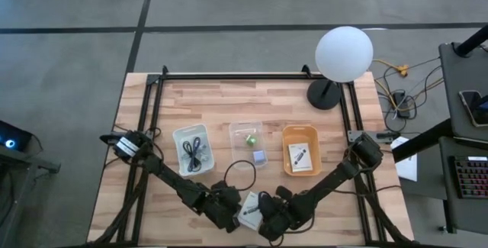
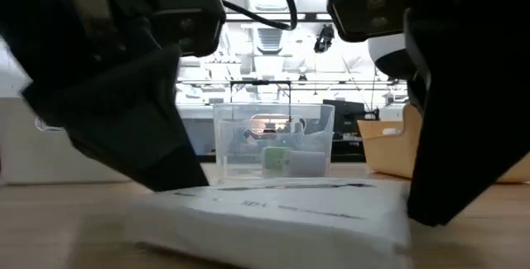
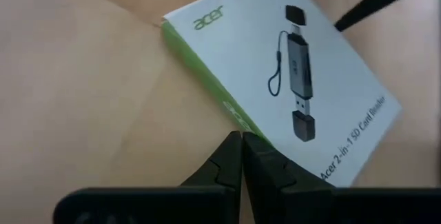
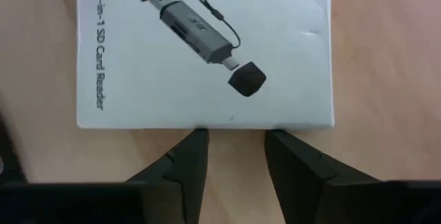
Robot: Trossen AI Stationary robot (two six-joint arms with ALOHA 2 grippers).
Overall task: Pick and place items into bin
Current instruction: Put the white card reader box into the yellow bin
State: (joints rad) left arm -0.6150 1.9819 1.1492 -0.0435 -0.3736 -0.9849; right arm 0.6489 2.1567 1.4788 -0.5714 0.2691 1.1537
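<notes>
A flat white packet (image 1: 250, 210), printed with a card reader and green along one side, lies near the table's front edge between my two grippers. My left gripper (image 1: 232, 211) is shut, and in the left wrist view its fingertips (image 3: 241, 136) sit at the packet's (image 3: 303, 79) green side. My right gripper (image 1: 267, 216) is open. Its two fingertips (image 4: 238, 134) stand at the opposite long edge of the packet (image 4: 207, 58). The low view shows the packet (image 2: 281, 211) flat on the wood, with dark fingers at both ends. My left gripper has its shut fingertips against the packet's green long side (image 3: 231, 114), about midway along it. It comes slanting down from the table's left. The packet lies flat on the table. My right gripper's open fingertips (image 4: 196, 141) stand at the packet's white long edge (image 4: 231, 122), slanting down from the right; whether they touch it I cannot tell.
Behind the grippers stand three trays: a white one with coiled black cables (image 1: 192, 149), a clear one with a green and a lavender cube (image 1: 248, 141), and an orange one holding a packet (image 1: 300, 150). A globe lamp (image 1: 343, 53) stands at the back right. A black cable (image 1: 242, 173) loops over the wood.
</notes>
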